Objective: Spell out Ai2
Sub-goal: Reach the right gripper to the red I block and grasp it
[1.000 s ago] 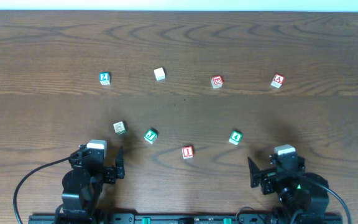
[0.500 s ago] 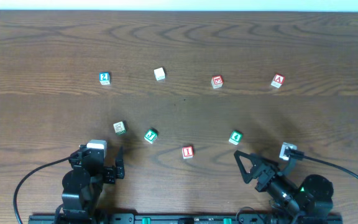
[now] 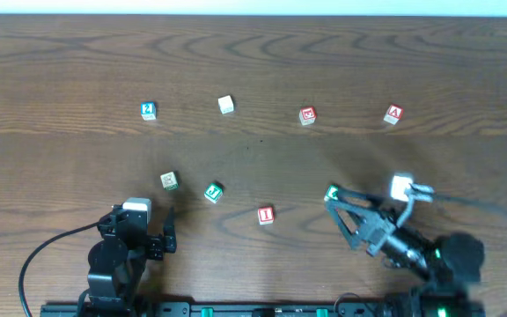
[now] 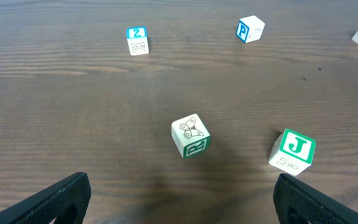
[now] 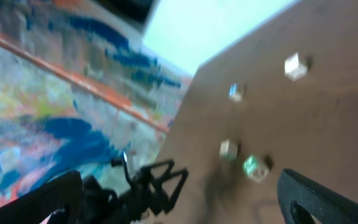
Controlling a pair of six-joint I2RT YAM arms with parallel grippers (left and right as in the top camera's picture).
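Eight little white letter cubes lie well apart on the worktop, none gripped.
The red-bordered A cube sits back right, the blue-bordered 2 cube back left and the red I cube front middle. The right arm slants inward, right fingers spread wide by a green cube. The left fingers gape wide and empty.

Blue-bordered 2 cube, red-bordered A cube and I cube, green J cube, dark wood-grain table.
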